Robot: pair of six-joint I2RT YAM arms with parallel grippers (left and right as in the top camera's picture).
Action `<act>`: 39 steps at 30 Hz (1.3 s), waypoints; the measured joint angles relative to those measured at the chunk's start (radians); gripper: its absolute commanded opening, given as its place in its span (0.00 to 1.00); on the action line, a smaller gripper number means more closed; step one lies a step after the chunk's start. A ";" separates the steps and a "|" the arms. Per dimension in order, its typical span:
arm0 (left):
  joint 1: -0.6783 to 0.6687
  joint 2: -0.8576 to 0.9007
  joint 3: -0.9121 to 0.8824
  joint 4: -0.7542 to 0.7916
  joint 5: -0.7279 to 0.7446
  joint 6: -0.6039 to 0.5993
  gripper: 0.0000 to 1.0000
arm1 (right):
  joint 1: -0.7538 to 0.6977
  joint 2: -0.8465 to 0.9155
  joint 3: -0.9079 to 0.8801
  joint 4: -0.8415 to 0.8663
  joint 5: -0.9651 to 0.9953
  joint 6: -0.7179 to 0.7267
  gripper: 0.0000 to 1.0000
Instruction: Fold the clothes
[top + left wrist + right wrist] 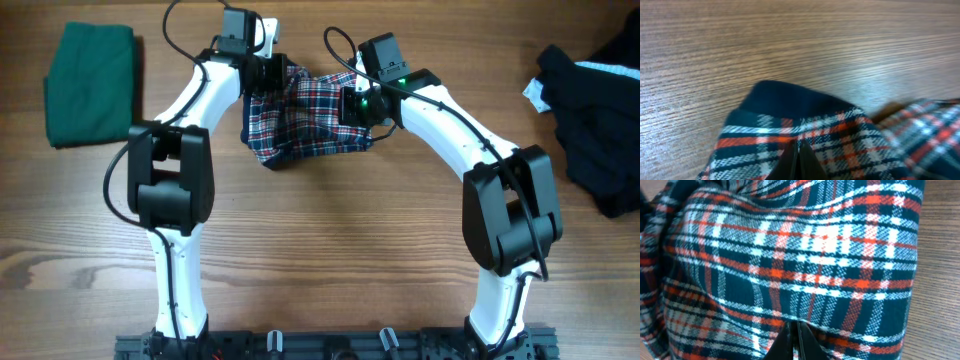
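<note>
The plaid dress [305, 120] lies bunched at the back middle of the table, between my two grippers. My left gripper [268, 72] is at its left upper edge and my right gripper [350, 105] at its right edge. In the left wrist view the fingers [799, 150] are shut on the plaid cloth [840, 135] just behind its navy trim [790, 97]. In the right wrist view the fingers [795, 332] are shut on a fold of the plaid dress [800, 255]. A folded dark-green garment [90, 82] lies at the far left. A black garment [595, 110] lies heaped at the far right.
A wooden table [320, 240] carries everything. A bit of white cloth [535, 92] shows at the black heap's left edge. The arms' bases stand at the front edge [330, 345].
</note>
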 measured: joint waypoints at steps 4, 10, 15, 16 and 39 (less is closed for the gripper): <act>0.000 0.020 0.000 0.036 -0.045 0.000 0.04 | 0.000 0.014 0.000 -0.019 0.000 0.000 0.04; 0.000 0.025 0.000 0.075 -0.149 0.000 0.04 | 0.000 0.058 0.000 -0.037 -0.003 0.000 0.04; 0.014 0.025 0.000 0.084 -0.230 0.000 0.04 | 0.000 0.059 -0.002 -0.055 0.004 0.000 0.04; 0.023 0.025 0.000 0.084 -0.240 0.000 0.04 | 0.000 0.059 -0.002 -0.063 0.010 0.000 0.04; 0.108 -0.026 -0.003 -0.043 -0.132 0.008 0.15 | -0.066 0.059 -0.013 -0.087 0.096 0.040 0.04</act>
